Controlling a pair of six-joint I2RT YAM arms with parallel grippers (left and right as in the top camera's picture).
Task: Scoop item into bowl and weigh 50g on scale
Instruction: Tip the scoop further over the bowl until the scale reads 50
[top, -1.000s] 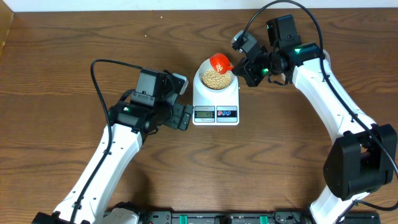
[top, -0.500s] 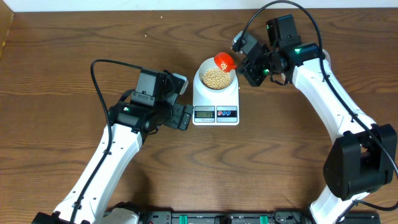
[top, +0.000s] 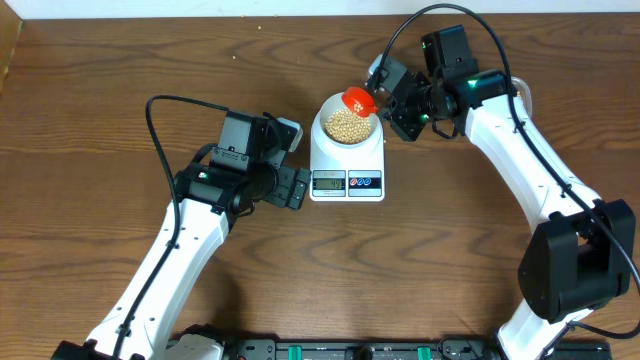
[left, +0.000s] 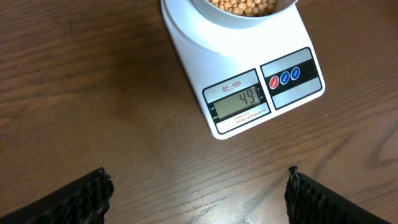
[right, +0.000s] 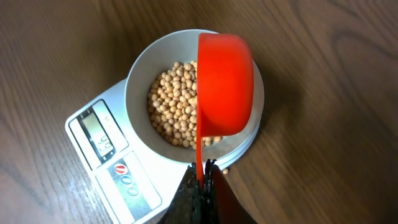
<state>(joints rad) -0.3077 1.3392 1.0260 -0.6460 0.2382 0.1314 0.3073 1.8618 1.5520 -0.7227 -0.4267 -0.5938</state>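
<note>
A white bowl (top: 322, 121) full of tan-yellow beans (top: 347, 125) stands on the white scale (top: 347, 172); the display (left: 240, 103) reads 49. My right gripper (top: 388, 98) is shut on the handle of a red scoop (top: 357, 99), held tipped on its side over the bowl's far right rim. In the right wrist view the scoop (right: 225, 84) covers part of the bowl (right: 140, 78) and beans (right: 174, 102), above the jaws (right: 203, 177). My left gripper (top: 297, 188) is open and empty, just left of the scale; its fingers (left: 198, 193) frame bare table.
One loose bean (right: 225, 170) lies on the wooden table beside the scale's right edge. The scale has round buttons (left: 285, 76) next to its display. Black cables run from both arms across the table.
The right gripper has shifted the red scoop slightly right over the bowl's rim and tilted it further. The left arm has not moved.
</note>
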